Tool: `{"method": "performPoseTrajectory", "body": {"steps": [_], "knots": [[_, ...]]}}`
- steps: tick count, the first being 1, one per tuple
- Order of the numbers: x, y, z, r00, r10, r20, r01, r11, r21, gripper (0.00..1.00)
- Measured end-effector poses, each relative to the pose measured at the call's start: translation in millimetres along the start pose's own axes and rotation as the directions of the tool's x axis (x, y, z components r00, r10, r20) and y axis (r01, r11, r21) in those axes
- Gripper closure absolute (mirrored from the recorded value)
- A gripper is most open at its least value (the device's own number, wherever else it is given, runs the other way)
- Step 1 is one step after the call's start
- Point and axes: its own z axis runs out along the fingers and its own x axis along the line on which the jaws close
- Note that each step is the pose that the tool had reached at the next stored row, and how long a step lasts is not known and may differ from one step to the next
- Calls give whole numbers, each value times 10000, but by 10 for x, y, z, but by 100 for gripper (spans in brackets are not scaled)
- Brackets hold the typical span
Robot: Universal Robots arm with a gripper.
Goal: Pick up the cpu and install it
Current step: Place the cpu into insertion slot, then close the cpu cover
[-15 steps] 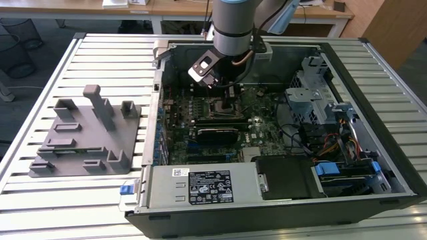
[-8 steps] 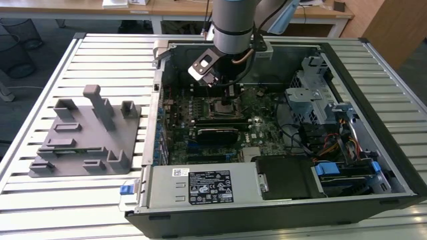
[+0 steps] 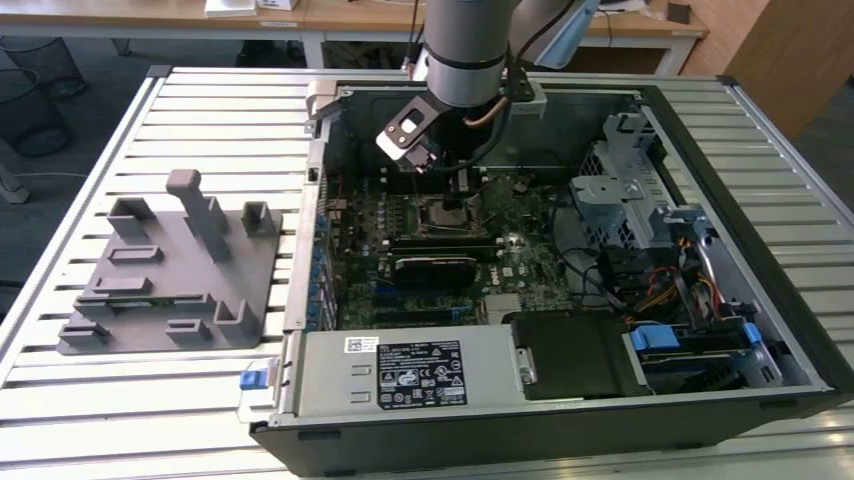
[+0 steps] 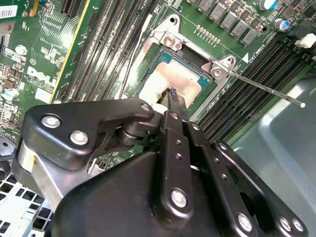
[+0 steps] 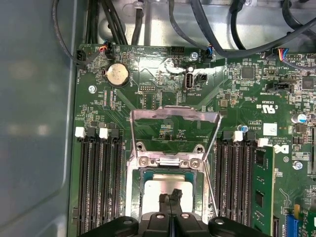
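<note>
The cpu (image 4: pixel 183 75) lies flat in the motherboard socket (image 3: pixel 447 213), its silver-grey top showing inside the frame in both wrist views. My gripper (image 4: pixel 171 95) stands right over it with its two black fingers pressed together, tips at the near edge of the cpu (image 5: pixel 165 185); I cannot tell whether they touch it. The socket's metal load plate (image 5: pixel 175 121) is swung open and its thin lever (image 4: pixel 266 89) sticks out to the side. In the exterior view the arm reaches down into the open computer case (image 3: pixel 747 330).
Black memory slots (image 5: pixel 98 182) flank the socket, one holding a green stick (image 5: pixel 259 182). Cables (image 5: pixel 232 44) run along the board's edge. The exterior view shows a grey plastic fixture (image 3: pixel 174 270) left of the case, a power supply (image 3: pixel 400 370) and a drive cage (image 3: pixel 627 195).
</note>
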Motion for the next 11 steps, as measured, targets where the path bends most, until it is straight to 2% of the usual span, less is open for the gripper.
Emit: {"method": "performPoseTrajectory", "body": {"steps": [11], "knots": [[0,1,-39,10000,0,0,0,10000,-1,89]]}}
